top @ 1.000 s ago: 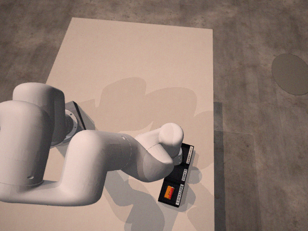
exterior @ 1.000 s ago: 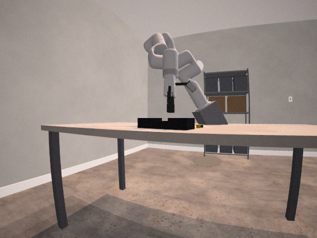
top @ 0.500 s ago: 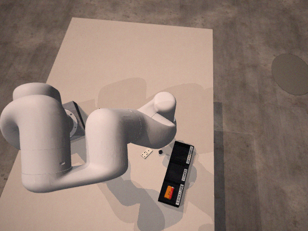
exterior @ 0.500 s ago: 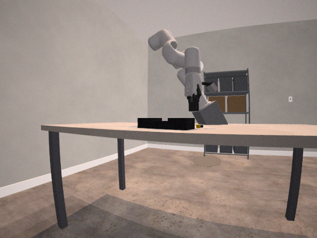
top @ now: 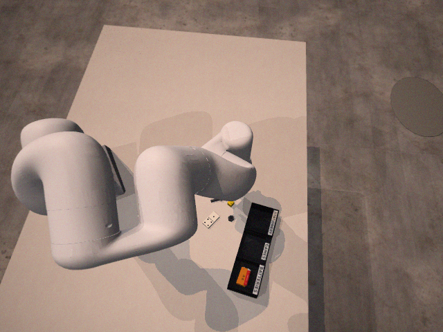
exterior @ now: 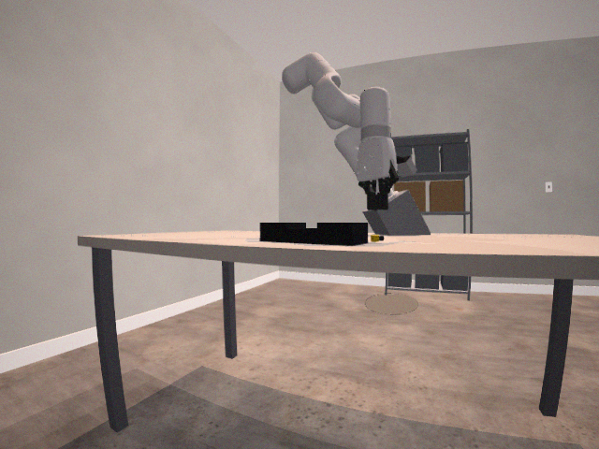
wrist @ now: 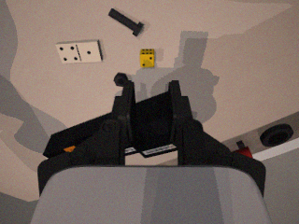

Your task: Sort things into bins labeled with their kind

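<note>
A row of three black bins (top: 255, 248) lies near the table's right edge, labelled STATIONERY, GAMES and BATTERIES. An orange battery (top: 243, 277) lies in the BATTERIES bin. Left of the bins on the table lie a white domino (top: 210, 219), a yellow die (top: 230, 203), a black bolt (top: 215, 200) and a small black nut (top: 230, 217). They also show in the wrist view as the domino (wrist: 78, 51), die (wrist: 148, 58), bolt (wrist: 126, 21) and nut (wrist: 120, 78). My gripper (wrist: 151, 93) (exterior: 377, 203) hangs above the table near the bins' STATIONERY end, partly open with nothing between the fingers. The arm hides it in the top view.
The arm's base (exterior: 399, 217) stands on the table behind the bins (exterior: 313, 233). A shelf with boxes (exterior: 437, 193) stands by the back wall. The table's right edge runs close past the bins.
</note>
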You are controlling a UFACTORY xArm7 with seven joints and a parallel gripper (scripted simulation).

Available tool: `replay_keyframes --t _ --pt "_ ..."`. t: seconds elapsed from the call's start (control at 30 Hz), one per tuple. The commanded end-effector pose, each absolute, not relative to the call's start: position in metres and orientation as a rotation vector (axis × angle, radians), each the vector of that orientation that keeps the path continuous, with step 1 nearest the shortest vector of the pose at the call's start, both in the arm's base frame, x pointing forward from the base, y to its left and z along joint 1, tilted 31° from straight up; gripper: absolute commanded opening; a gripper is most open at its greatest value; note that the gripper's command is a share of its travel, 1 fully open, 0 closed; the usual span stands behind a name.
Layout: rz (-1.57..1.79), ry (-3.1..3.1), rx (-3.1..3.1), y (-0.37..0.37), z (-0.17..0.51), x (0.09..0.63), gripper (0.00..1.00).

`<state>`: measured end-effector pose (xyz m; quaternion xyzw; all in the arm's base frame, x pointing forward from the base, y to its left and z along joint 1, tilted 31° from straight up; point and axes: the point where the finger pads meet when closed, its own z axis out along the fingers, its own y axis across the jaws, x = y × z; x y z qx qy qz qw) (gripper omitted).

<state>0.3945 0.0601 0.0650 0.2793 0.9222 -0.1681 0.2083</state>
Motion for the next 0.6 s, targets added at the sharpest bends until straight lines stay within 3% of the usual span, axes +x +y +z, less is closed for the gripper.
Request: replay_keyframes --t 0.0,0.57 --pt "-0.467 2.573 0.766 0.0584 0.0675 0.3957 0.30" --pt "-0.467 2.573 0.766 0.0556 0.0689 0.3956 0.30"
